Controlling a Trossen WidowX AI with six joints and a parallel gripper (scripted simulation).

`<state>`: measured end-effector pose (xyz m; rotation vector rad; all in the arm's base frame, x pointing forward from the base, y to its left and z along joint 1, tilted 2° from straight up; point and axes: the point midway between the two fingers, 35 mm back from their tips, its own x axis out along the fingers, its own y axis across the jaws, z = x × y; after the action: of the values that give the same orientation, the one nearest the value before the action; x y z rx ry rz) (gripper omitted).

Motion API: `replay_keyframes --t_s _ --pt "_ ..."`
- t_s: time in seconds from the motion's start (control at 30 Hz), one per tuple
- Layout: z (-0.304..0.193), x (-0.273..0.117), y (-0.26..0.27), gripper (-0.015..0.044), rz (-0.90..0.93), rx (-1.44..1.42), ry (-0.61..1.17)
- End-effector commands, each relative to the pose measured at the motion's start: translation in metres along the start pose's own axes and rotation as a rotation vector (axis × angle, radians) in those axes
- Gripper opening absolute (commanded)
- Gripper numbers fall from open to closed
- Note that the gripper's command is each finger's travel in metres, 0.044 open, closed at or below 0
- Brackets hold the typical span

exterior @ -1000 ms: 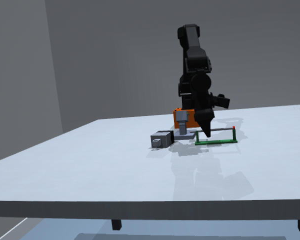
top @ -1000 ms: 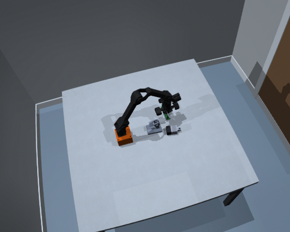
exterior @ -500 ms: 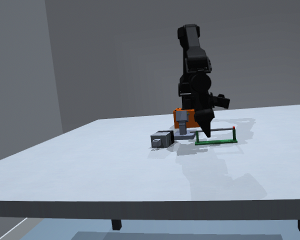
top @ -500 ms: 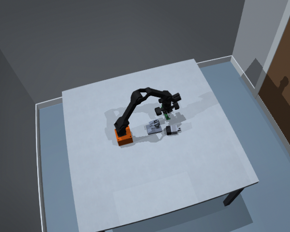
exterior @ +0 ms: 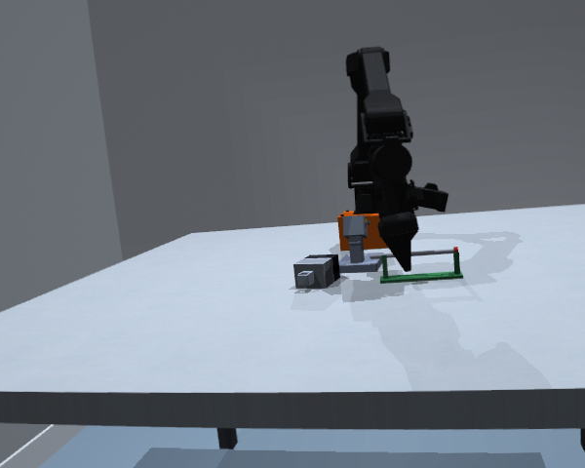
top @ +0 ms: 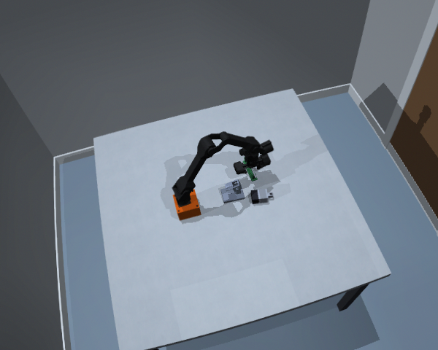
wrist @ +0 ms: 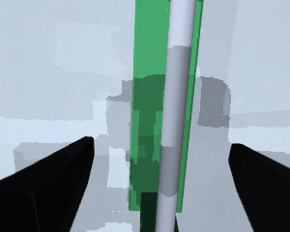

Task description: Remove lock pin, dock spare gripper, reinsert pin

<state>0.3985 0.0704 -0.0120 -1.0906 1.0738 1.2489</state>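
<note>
The jaws stand wide apart, a black fingertip on each side. Between them, touching neither, runs the pale grey lock pin (wrist: 178, 97), above a green cradle (wrist: 149, 111) on the shadowed desk (wrist: 34, 97).

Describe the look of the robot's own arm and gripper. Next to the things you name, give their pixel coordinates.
The arm (top: 196, 165) (exterior: 375, 96) is black almost throughout, with chunky rounded joints and slimmer links between them. It is mounted on a bright orange block (top: 189, 214) (exterior: 348, 236). The gripper (exterior: 408, 264) (wrist: 161, 148) is black too, its two fingers tapering to narrow tips. No cable or lettering can be made out.
</note>
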Motion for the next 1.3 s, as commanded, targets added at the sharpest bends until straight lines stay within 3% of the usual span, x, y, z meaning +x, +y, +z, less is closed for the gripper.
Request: replay_keyframes --t_s 0.0,0.03,1.27 --pt "0.001 -0.010 0.000 0.0420 -0.003 0.000 0.000" --pt "0.002 -0.012 0.000 0.0440 0.001 0.000 0.000" --pt "0.012 -0.086 0.001 0.0440 0.030 0.008 0.004"
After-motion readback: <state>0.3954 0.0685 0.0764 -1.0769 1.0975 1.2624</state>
